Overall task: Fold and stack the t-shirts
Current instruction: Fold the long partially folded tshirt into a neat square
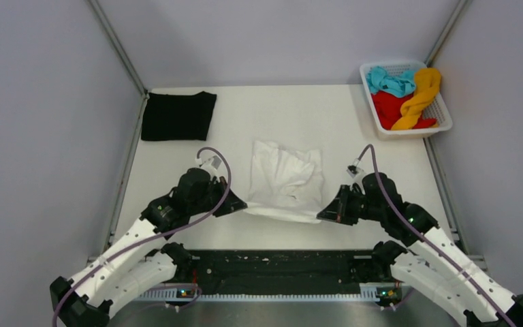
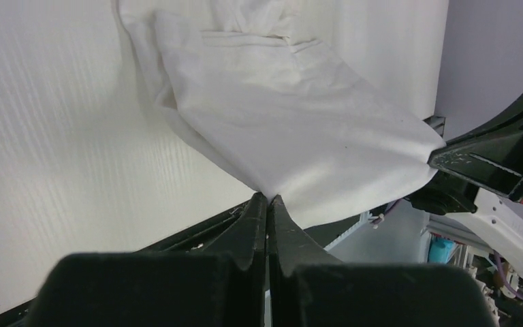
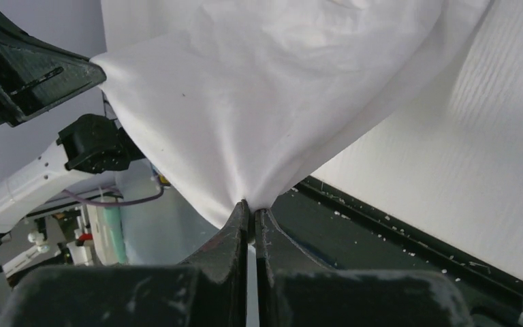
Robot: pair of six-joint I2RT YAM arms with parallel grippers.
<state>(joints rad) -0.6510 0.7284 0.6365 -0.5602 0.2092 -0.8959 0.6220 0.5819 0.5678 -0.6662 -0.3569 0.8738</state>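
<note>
A white t-shirt (image 1: 284,178) lies crumpled in the middle of the table, its near edge lifted off the surface. My left gripper (image 1: 240,204) is shut on the shirt's near-left corner (image 2: 267,191). My right gripper (image 1: 323,213) is shut on the near-right corner (image 3: 250,201). The cloth (image 3: 259,88) hangs stretched between the two grippers. A black t-shirt (image 1: 178,116) lies folded flat at the far left of the table. Teal (image 1: 389,81), red (image 1: 389,109) and yellow-orange (image 1: 419,95) shirts lie bunched in the basket.
A white plastic lattice basket (image 1: 442,117) stands at the table's far right corner. A black strip (image 1: 272,266) runs along the near edge between the arm bases. Grey walls close in the table on three sides.
</note>
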